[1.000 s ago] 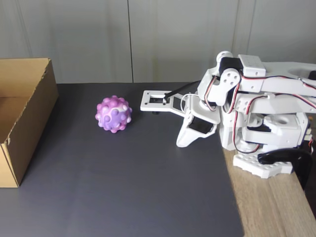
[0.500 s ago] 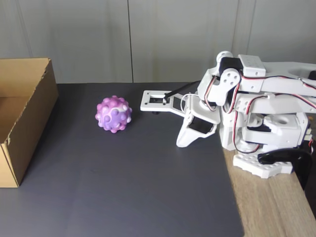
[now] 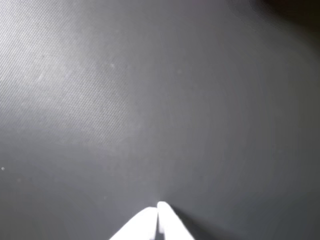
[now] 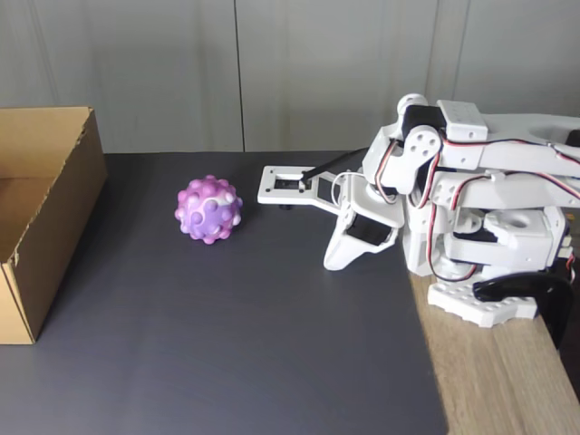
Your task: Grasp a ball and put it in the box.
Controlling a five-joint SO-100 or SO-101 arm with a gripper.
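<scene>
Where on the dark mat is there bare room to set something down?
The widest free patch is the front of the dark mat, bordered by the brown cardboard box, the bumpy purple-pink ball and the wooden tabletop. It is crowded at the right, around the folded white arm's gripper.

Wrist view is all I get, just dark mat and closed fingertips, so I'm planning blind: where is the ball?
Observer: In the fixed view the ball sits on the mat, left of the gripper and apart from it.
Operator: And the box?
Observer: The box stands at the mat's left edge, top open, left of the ball, not touching it.
Operator: Is the arm extended?
Observer: No, it is folded over its base on the right.
</scene>
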